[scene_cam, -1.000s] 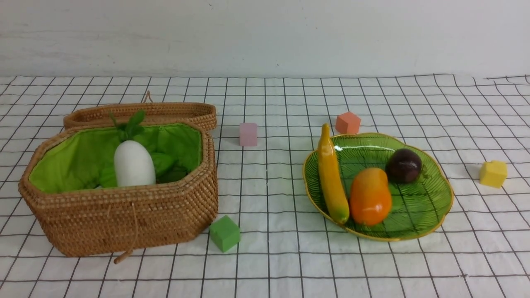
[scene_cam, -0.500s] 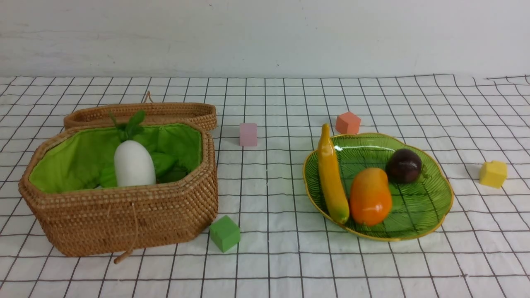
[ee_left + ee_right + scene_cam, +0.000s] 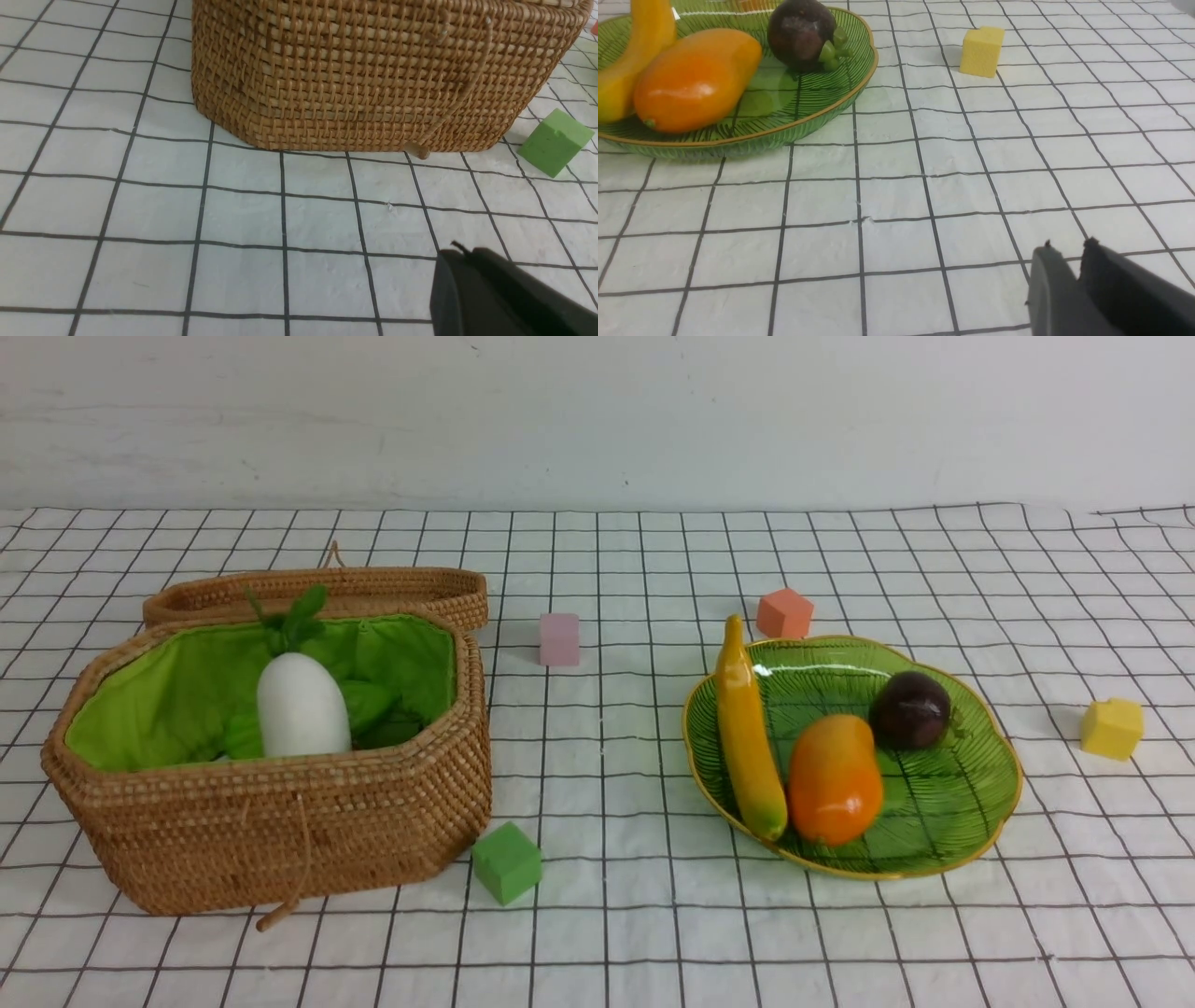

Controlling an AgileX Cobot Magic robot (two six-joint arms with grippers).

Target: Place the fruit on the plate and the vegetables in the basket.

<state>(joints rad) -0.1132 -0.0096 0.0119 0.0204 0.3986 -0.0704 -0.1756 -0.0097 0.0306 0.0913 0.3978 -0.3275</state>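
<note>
A brown wicker basket (image 3: 280, 831) with a green lining (image 3: 154, 719) sits on the left of a white cloth (image 3: 616, 915) with a black grid. Inside are a white radish (image 3: 302, 705), leafy top toward the far side, and other greenery (image 3: 369, 705). The lid (image 3: 317, 588) is at the basket's far side. On the right, a green plate (image 3: 952, 812) holds a banana (image 3: 747, 737) at left, a mango (image 3: 836, 779) beside it and a dark purple fruit (image 3: 910, 710) farther back. Four cubes lie outside: green (image 3: 507, 863), pink (image 3: 560, 639), orange (image 3: 785, 613) and yellow (image 3: 1112, 728). The left gripper (image 3: 462, 247) is closed and empty; the right gripper (image 3: 1069, 242) is slightly parted, holding nothing.
</note>
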